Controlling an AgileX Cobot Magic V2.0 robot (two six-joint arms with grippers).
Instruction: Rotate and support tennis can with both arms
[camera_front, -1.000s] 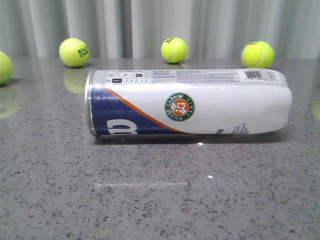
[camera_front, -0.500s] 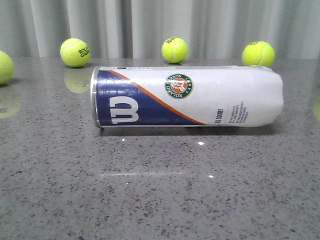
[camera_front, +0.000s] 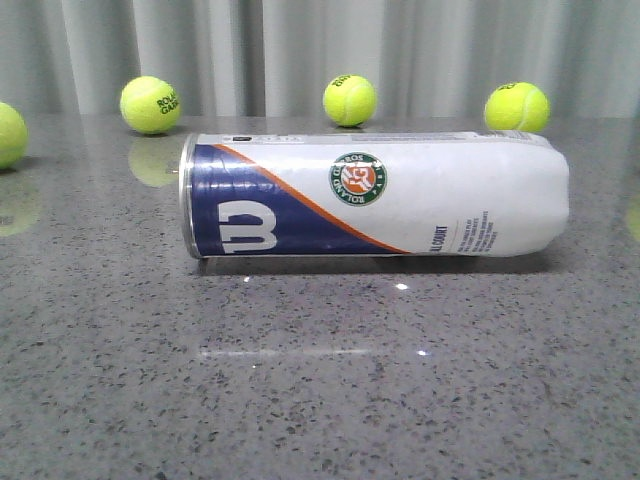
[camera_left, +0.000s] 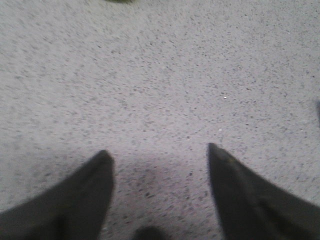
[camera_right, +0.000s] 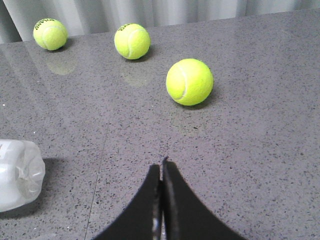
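Observation:
The tennis can (camera_front: 375, 195) lies on its side on the grey speckled table (camera_front: 320, 400), metal rim to the left, navy panel with the white W and the round emblem facing the front camera. Neither arm shows in the front view. In the left wrist view my left gripper (camera_left: 159, 151) is open over bare table, nothing between its fingers. In the right wrist view my right gripper (camera_right: 161, 164) is shut and empty, with the can's crumpled white end (camera_right: 17, 172) off to one side, apart from it.
Tennis balls stand along the back of the table (camera_front: 150, 104) (camera_front: 349, 100) (camera_front: 516, 107), another at the far left edge (camera_front: 8, 135). The right wrist view shows three balls (camera_right: 189, 81) (camera_right: 132, 41) (camera_right: 50, 34) beyond the fingers. A grey curtain hangs behind.
The can has rolled about its long axis: the barcode side turned away and the navy W panel came to the front. Since half a second ago it has barely shifted.

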